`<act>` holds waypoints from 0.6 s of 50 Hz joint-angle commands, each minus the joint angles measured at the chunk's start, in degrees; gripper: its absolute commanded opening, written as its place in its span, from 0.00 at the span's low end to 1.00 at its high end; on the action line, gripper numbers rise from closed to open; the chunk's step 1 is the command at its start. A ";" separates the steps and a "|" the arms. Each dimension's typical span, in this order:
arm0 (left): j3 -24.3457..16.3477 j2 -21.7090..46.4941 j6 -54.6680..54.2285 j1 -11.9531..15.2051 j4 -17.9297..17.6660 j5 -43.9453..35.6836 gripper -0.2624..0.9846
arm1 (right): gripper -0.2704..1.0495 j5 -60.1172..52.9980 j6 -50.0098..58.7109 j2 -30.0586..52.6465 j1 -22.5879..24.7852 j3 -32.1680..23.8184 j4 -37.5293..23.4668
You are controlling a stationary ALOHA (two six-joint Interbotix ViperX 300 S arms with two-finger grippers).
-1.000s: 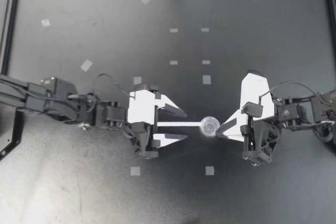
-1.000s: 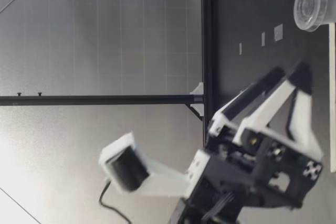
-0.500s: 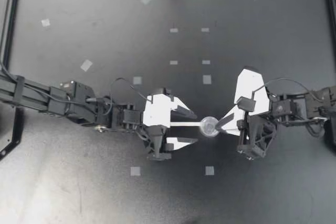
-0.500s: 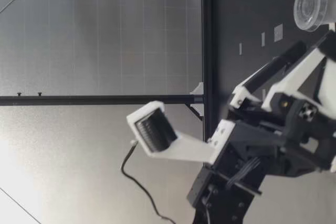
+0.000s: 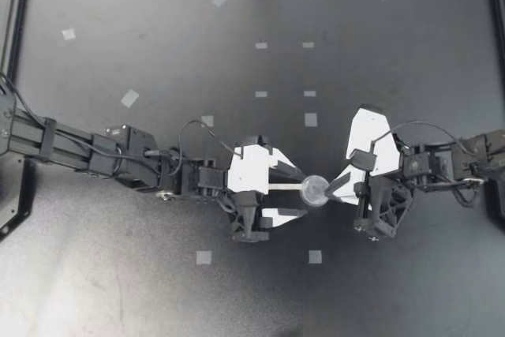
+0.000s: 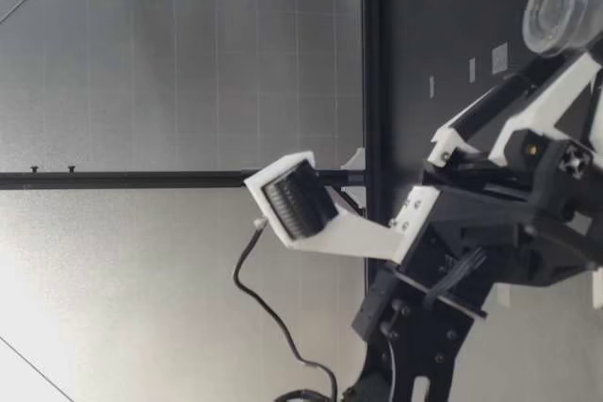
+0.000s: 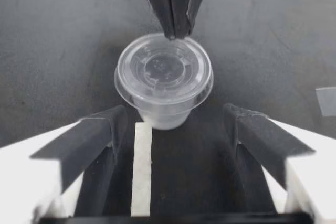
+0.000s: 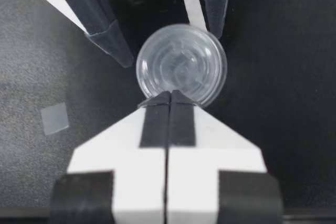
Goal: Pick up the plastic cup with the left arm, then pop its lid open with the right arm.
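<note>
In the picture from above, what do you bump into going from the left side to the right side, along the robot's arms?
left arm → left gripper, open → cup → right gripper, shut, its tip at the cup's rim → right arm

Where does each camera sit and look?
Top view: above the table, straight down; left tool and right tool at a clear cup.
Low view: table height, looking across; shows left arm.
Left wrist view: on that wrist, facing along its open fingers.
Right wrist view: on that wrist, along its shut fingers.
All share the cup.
</note>
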 commanded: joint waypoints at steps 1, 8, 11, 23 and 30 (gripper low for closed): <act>-1.14 -0.97 0.00 -0.09 0.09 -0.26 0.76 | 0.20 -0.53 0.09 -0.18 -0.44 -0.97 0.18; -1.23 -0.88 0.00 -0.09 0.09 -0.18 0.76 | 0.20 -0.53 0.09 0.09 -0.35 -0.88 0.18; -1.23 -0.79 0.00 -0.09 0.09 0.18 0.76 | 0.20 -0.53 0.18 0.09 -0.44 -0.62 0.18; -3.08 -0.62 -0.09 0.00 0.09 4.57 0.76 | 0.20 -0.53 0.26 0.26 -0.44 -0.53 0.26; -4.92 0.09 -0.18 -0.09 0.09 8.26 0.76 | 0.20 -0.53 0.26 0.70 -0.35 -0.62 0.35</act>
